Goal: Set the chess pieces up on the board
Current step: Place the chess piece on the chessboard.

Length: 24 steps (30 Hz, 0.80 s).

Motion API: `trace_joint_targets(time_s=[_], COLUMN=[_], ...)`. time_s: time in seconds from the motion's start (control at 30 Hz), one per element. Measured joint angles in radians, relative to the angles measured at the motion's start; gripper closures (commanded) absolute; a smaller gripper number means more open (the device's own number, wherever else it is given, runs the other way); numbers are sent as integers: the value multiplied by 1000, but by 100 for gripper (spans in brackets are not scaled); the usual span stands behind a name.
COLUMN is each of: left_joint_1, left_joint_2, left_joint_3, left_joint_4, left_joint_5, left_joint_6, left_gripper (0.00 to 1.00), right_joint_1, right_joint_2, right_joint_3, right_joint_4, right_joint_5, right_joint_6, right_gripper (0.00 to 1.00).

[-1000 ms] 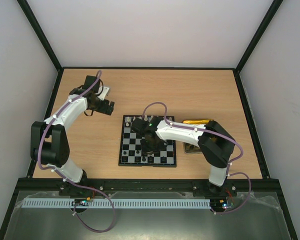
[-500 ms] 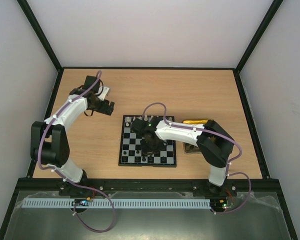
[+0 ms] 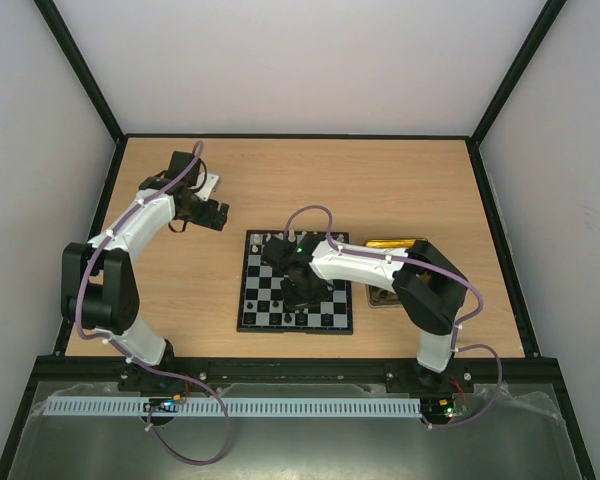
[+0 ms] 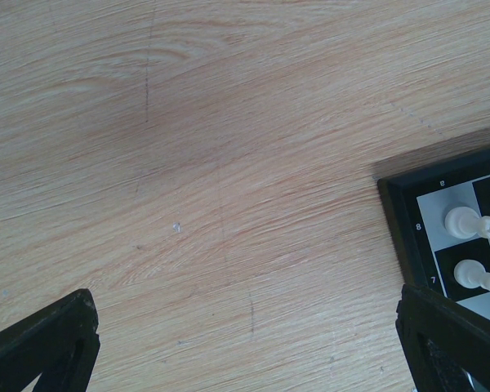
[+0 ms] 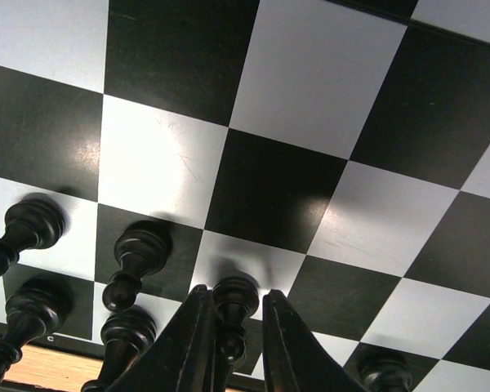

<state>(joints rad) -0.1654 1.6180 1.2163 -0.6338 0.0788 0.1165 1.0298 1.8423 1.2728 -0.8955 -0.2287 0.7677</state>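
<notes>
- Tabletop: the wooden surface carries the board in the middle, between your two arms. A gold tray lies just beside the board's right edge, partly under the right arm.
- Left arm: it is stretched toward the far left, away from the work. Its left hand hangs over bare wood just off the board's corner, fingers spread wide with nothing between them.
- Right hand: it sits low over the board's near edge, fingers narrow, one on either side of a black pawn. The pawn stands upright on its square. You cannot tell whether the fingers pinch it or stand just clear.
- White pieces: they stand along the far edge, three of them showing at the corner in the left wrist view.
- Black pieces: several stand in two rows by the near edge, right beside the pawn.
- Progress: both sides still have many empty starting squares, so much of the task remains. The right arm hides the middle files, and the tray is too small to read, so check there for pieces not yet placed.
</notes>
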Motion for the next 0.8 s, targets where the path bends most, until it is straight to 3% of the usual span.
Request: trace_joint_targets(time_s=[0.2, 0.8], left_joint_1=[0, 0], left_joint_2=[0, 0], left_joint_3=[0, 0], left_joint_4=[0, 0], left_joint_5=[0, 0], left_joint_6=[3, 6], left_gripper=[1, 1], right_joint_1=[0, -75], right_joint_2=[0, 14], right_joint_3=[11, 65], right_joint_4=[0, -27], right_joint_5=[11, 62], right_joint_6=[-1, -19], right_gripper=[79, 79])
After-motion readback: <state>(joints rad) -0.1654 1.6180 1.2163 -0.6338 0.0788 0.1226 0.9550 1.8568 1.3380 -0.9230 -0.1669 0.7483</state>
